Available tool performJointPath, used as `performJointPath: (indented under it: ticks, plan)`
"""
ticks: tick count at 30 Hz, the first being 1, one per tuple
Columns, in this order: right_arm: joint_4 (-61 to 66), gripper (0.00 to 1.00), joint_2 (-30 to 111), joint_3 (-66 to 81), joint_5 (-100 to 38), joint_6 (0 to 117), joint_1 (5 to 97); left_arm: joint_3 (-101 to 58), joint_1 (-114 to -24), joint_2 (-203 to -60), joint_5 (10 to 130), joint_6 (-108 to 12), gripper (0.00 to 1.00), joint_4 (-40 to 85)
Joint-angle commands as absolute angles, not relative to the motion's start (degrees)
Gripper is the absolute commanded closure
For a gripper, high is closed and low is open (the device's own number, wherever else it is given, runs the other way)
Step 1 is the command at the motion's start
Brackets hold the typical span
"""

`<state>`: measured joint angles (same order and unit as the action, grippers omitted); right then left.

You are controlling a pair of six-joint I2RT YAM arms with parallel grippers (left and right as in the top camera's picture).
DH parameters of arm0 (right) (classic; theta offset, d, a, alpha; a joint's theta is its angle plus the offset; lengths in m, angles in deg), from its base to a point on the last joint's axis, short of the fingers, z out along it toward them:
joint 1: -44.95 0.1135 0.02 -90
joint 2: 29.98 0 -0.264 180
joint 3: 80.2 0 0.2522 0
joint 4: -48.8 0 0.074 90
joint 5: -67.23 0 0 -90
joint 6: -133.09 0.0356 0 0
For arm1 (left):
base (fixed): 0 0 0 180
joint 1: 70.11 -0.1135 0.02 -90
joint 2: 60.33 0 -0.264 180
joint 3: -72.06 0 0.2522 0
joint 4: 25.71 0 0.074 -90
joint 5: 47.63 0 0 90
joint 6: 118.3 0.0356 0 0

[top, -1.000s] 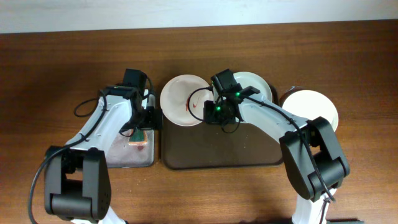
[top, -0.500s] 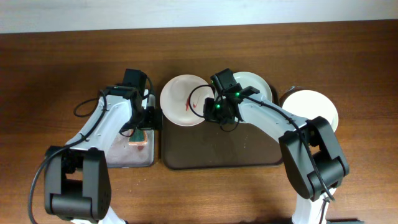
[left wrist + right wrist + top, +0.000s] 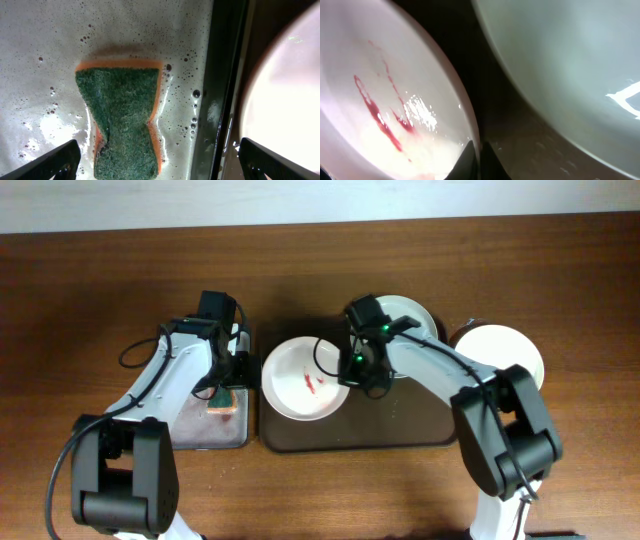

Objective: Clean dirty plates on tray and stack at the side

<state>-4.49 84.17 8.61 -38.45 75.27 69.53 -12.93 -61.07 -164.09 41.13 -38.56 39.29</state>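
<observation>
Smeared plate [image 3: 303, 380] is lying on the left end of the tray [image 3: 400, 430]; I'm seeing the right gripper [image 3: 478, 162] pinching its rim, while the left gripper [image 3: 165, 160] is hanging wide apart over the sponge [image 3: 122, 120].

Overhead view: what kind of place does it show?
Probably a robot lab bench staged as a dishwashing station: two robot arms at a wooden table, a sponge in a wet grey tray, a sauce-smeared plate on a brown tray.

overhead straight down, far; left wrist close above sponge [image 3: 125, 120]; right wrist close on smeared plate [image 3: 395, 100]; overhead shares both.
</observation>
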Motion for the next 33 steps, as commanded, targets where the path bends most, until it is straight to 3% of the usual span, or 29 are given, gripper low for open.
performJointPath:
  ticks: [1, 4, 8, 13, 15, 16, 17, 22, 24, 27, 30, 32, 33]
  plan:
    - [-10.0, 0.96, 80.4, 8.8, -37.4, 57.7, 67.7, -13.6, -61.0, -164.0, 41.6, -38.5, 0.01, 39.4]
    - [-13.4, 0.96, 80.3, 8.8, -30.5, 45.7, 67.4, -13.6, -61.0, -164.0, 41.6, -38.5, 0.01, 39.4]
    - [-6.5, 0.96, 80.3, 9.2, -24.7, 35.8, 67.4, -13.6, -61.0, -164.0, 41.6, -38.5, 0.01, 39.7]
    - [-2.3, 0.95, 80.3, 12.0, -24.6, 32.4, 68.4, -13.6, -61.0, -164.0, 41.6, -38.5, 0.01, 39.7]
    - [-4.5, 0.87, 80.1, 14.1, -26.0, 32.7, 68.6, -13.6, -61.0, -164.0, 41.6, -38.5, 0.01, 39.7]
    - [-6.7, 0.78, 79.9, 15.4, -27.1, 34.2, 68.6, -13.6, -61.0, -164.0, 41.6, -38.5, 0.01, 39.7]
    - [-11.2, 0.76, 79.6, 17.8, -27.9, 38.7, 68.5, -13.6, -61.0, -164.0, 41.6, -38.5, 0.01, 39.7]
    - [-27.5, 0.73, 79.6, 22.6, -32.9, 63.8, 66.5, -13.6, -61.0, -164.0, 41.6, -38.5, 0.01, 39.8]
    - [-30.9, 0.6, 79.8, 21.0, -41.9, 65.1, 66.4, -13.6, -61.0, -164.0, 41.6, -38.5, 0.01, 39.8]
    - [-30.2, 0.61, 79.8, 13.9, -45.1, 70.7, 67.4, -13.6, -61.0, -164.0, 41.6, -38.5, 0.01, 39.8]
    - [-27.9, 0.66, 79.8, 8.7, -45.2, 77.8, 67.5, -13.6, -61.0, -164.0, 41.6, -38.5, 0.01, 39.8]
    - [-25.7, 0.89, 79.8, 5.3, -45.3, 84.6, 67.5, -13.6, -61.0, -164.0, 41.6, -38.5, 0.01, 39.8]
    - [-25.0, 0.89, 79.8, 4.2, -45.3, 86.8, 67.5, -13.6, -61.0, -164.0, 41.6, -38.5, 0.01, 39.8]
